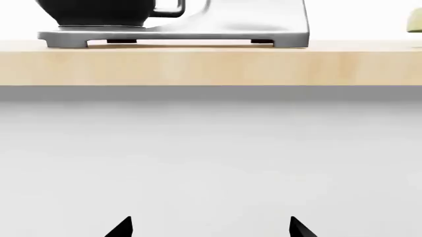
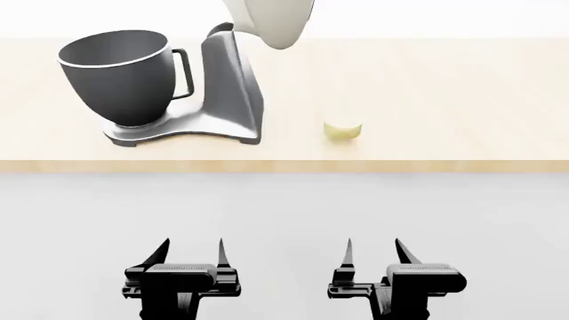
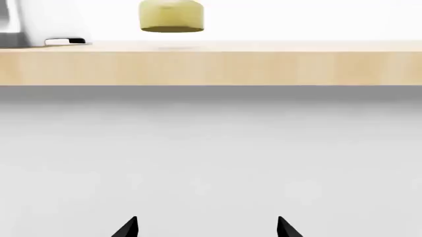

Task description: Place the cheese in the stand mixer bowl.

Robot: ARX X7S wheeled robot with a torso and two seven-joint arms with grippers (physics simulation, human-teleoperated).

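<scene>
Head view first: a pale wooden desk (image 2: 444, 87) runs across the upper half, its front edge facing the robot; on its left part stands a mixer with a silver-grey base (image 2: 209, 110) and column, and a cream-white head (image 2: 271, 20) tilted up at the top edge; the bowl (image 2: 120, 73), dark grey with a light rim and a loop handle on the side toward the column, sits on the base, open and with nothing visible inside; the cheese (image 2: 342, 131), a small pale yellow chunk, lies on the desk to the right of the base, near the front edge and apart from the mixer; below the desk edge both grippers hang over plain grey floor, well short of the desk; the left gripper (image 2: 189, 252) has its two black fingers spread with a clear gap and nothing between them; the right gripper (image 2: 372, 252) is the same, fingers apart and bare.

Left wrist view: two dark fingertips (image 1: 122, 228) show at the lower edge, wide apart, nothing held; ahead is the desk's front edge, and on it the mixer base on its small feet with the dark foot of the bowl on top; a sliver of the cheese shows at the far right edge.

Right wrist view: two fingertips (image 3: 126, 228) again stand wide apart and unloaded; the cheese sits on the desk ahead, and a corner of the mixer base shows beside it, apart from it.
</scene>
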